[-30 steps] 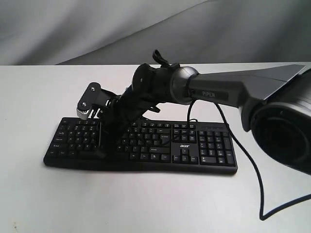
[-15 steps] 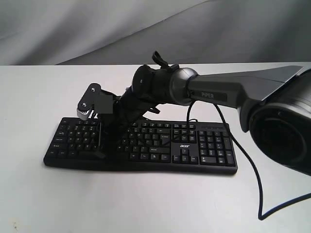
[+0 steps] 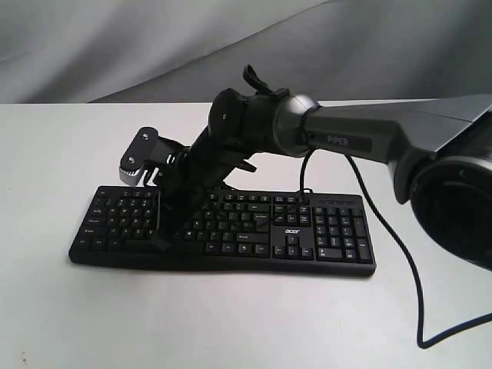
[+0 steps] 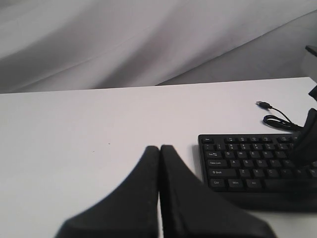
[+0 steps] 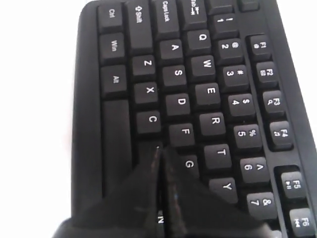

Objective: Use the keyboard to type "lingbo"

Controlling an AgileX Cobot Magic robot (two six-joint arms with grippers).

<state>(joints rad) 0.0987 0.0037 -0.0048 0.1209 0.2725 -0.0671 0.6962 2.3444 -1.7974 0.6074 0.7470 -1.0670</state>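
Observation:
The black keyboard [image 3: 307, 231] with a white acer logo lies flat across the white table [image 3: 231, 323]. My right arm reaches across it from the right. The right gripper [image 3: 160, 243] is shut, its tips down on the left-middle part of the keys. In the right wrist view the shut right gripper [image 5: 159, 149] points at the bottom letter row of the keyboard [image 5: 178, 74], just past C, below F and G, with N behind the fingers. The left gripper [image 4: 159, 148] is shut and empty, over bare table beside the end of the keyboard [image 4: 247, 158] where the Ctrl key sits.
A thin black cable [image 3: 400, 261] runs from the keyboard's back edge, lies coiled behind the keyboard and ends in a loose USB plug [image 4: 262, 104] on the table. Grey cloth [image 3: 115, 46] hangs behind the table.
The right arm's wrist and forearm have lifted slightly and turned. The fingertips stay at the same spot on the keyboard.

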